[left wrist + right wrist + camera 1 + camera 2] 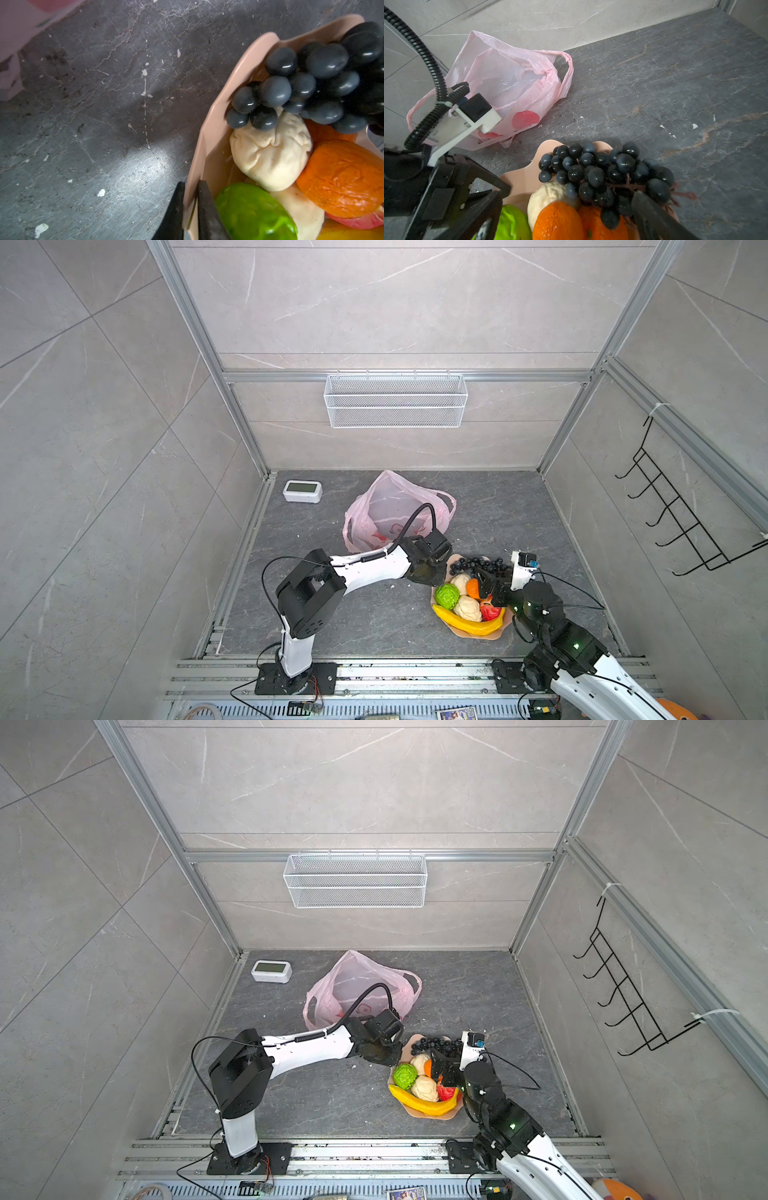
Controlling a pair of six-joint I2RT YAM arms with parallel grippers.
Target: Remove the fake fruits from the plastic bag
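Note:
The fake fruits lie heaped in a peach-pink scalloped dish [478,635] at the front right: dark grapes [478,564], green ball [447,595], cream lump [467,608], orange [473,588], apple [490,611] and banana [469,624]. The plastic bag [390,506], pale pink, lies slack behind the dish and shows no fruit inside. My left gripper [191,187] is shut on the dish's rim [216,133], beside the green ball [255,212]. My right gripper [571,224] stands open just over the oranges [558,222] and grapes [604,172], gripping nothing.
A white clock [302,491] sits at the back left corner. A wire basket [395,400] hangs on the back wall and a black hook rack [681,510] on the right wall. Aluminium rails [374,672] run along the front edge.

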